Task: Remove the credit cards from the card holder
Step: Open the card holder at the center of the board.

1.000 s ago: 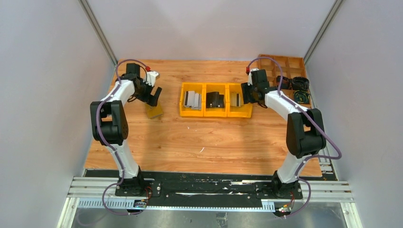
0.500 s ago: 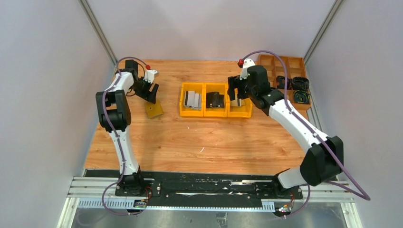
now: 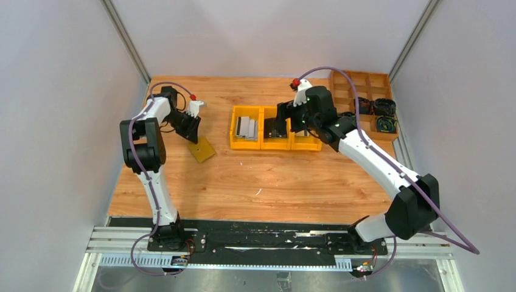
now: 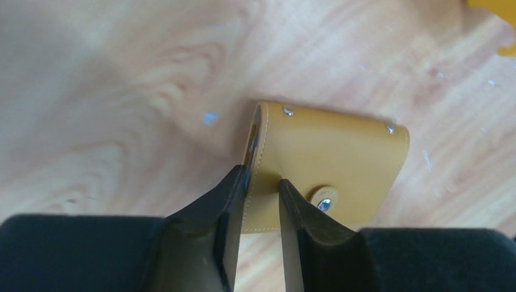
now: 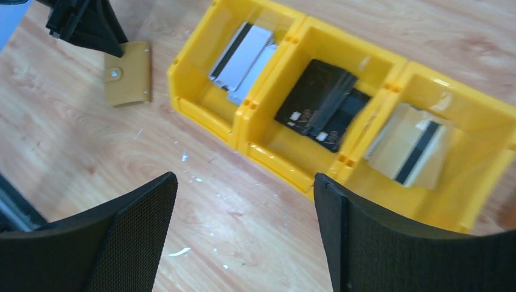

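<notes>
My left fingers (image 4: 291, 204) are clamped on one edge of the holder (image 4: 331, 155). It sits closed on the desk (image 4: 122, 121), well to the left of the bins (image 5: 204, 112). I judge the grip is there to pin or lift the holder so it can be worked open. My right fingers (image 5: 143, 210) stand wide apart above the bins, holding nothing, probably kept free to come across and help. Some cards (image 5: 243, 55) lie in the outer bins. I can't see any inside the holder.
</notes>
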